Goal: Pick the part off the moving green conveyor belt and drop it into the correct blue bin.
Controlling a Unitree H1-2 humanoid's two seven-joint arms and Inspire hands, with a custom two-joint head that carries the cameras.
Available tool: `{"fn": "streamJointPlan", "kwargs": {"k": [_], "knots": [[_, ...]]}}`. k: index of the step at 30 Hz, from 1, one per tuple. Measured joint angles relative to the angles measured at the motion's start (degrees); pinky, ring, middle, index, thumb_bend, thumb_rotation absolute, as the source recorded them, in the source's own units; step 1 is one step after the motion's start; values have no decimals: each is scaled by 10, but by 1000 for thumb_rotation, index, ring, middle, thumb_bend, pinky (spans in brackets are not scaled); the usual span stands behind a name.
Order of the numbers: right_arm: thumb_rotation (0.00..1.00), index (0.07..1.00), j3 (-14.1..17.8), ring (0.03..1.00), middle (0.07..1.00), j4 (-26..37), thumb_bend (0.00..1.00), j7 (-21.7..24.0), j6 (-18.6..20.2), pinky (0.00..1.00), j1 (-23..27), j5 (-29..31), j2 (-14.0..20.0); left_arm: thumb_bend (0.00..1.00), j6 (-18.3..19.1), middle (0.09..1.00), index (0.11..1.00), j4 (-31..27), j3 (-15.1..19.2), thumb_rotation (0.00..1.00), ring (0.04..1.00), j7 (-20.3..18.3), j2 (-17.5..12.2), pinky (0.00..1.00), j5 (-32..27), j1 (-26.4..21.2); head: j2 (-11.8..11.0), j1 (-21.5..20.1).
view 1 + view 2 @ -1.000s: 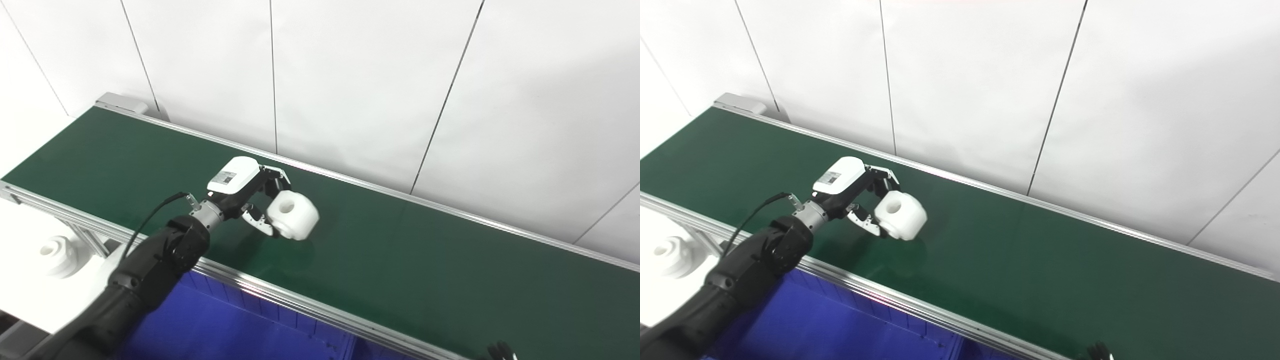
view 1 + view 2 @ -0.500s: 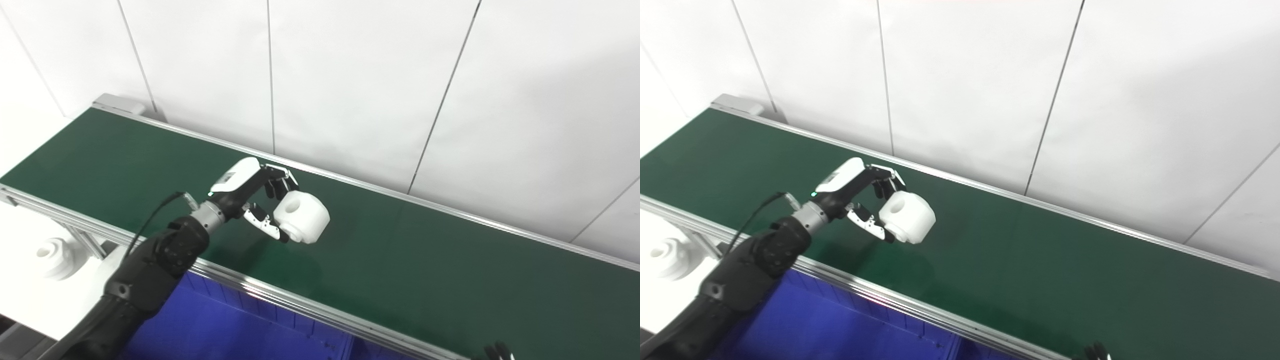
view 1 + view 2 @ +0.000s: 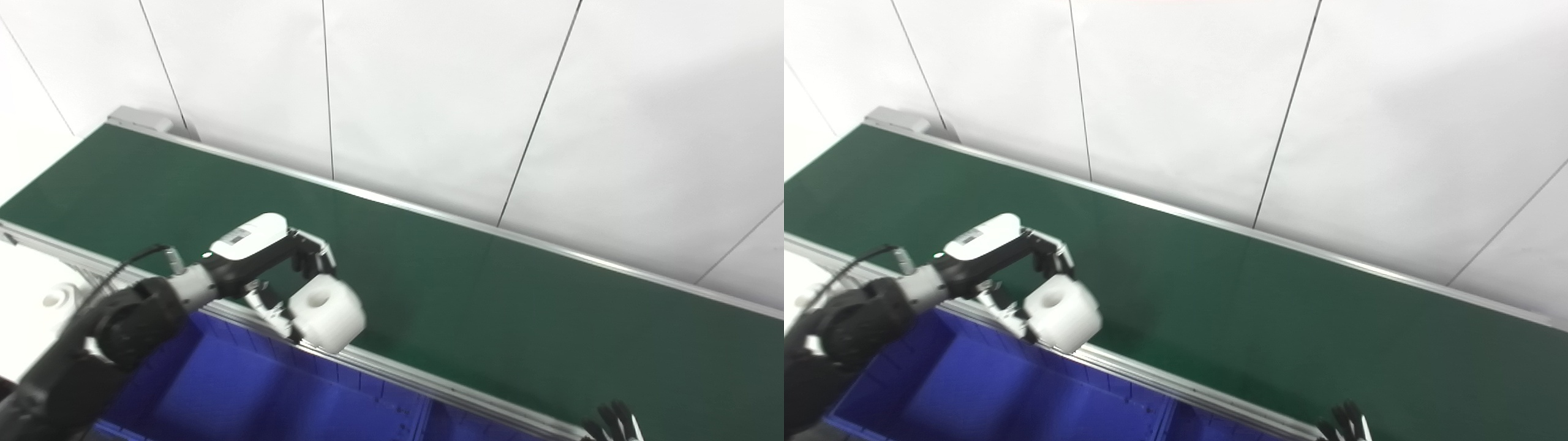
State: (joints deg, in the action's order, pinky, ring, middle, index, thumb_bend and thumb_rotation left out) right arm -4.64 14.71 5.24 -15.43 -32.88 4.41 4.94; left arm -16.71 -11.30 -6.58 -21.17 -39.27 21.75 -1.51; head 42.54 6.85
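A: How many parts are showing?

B: One white part [image 3: 326,313], gripped in the left hand [image 3: 278,269], hanging over the belt's near rail [image 3: 392,369] at lower left. A second white piece [image 3: 54,298] is sitting at the far left edge.

A: And bins?

B: One blue bin [image 3: 245,398] is lying below the rail (its inside looks bare), with a second partly in view to its right. The green conveyor belt [image 3: 490,294] is running open to the right. Only the right hand [image 3: 612,424] fingertips are peeking in at bottom right; I cannot tell their state.

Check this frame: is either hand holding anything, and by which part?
The left hand holds the white part, fingers on its far side and thumb on its near side. Only the right hand's fingertips show; nothing seen in them.
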Motion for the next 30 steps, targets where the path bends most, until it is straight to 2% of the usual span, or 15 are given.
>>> {"fn": "streamJointPlan", "kwargs": {"k": [3,6,8,10,17,23,29,30], "knots": [[1000,958,0,883,934,4,780,2,1,868,-2,2,0,523,6,456,496,-28,12,0,414,-20,-33,372,19,21,4,0],[989,950,0,875,928,13,789,5,3,855,-5,9,4,523,5,479,491,-34,16,0,435,-43,-67,382,41,38,10,0],[982,949,1,873,929,18,800,6,10,855,-9,12,6,523,8,485,488,-34,21,0,445,-51,-77,394,56,44,20,1],[974,946,2,871,928,21,812,6,19,849,-11,13,7,523,7,486,487,-32,21,0,434,-54,-78,375,63,46,36,16],[941,934,10,868,913,40,809,7,36,844,-11,32,11,520,9,423,508,-14,7,0,358,-76,-76,293,88,35,47,48],[946,925,9,855,903,42,838,9,48,829,2,31,15,523,28,467,499,-22,4,0,413,-102,-73,349,102,24,42,46],[937,920,9,850,901,43,819,9,57,826,4,30,14,524,45,478,501,-33,3,0,472,-141,-84,425,111,23,40,38],[934,918,9,850,902,43,819,9,57,827,4,31,14,522,52,516,497,-33,3,34,488,-149,-85,436,110,22,40,33]]}}
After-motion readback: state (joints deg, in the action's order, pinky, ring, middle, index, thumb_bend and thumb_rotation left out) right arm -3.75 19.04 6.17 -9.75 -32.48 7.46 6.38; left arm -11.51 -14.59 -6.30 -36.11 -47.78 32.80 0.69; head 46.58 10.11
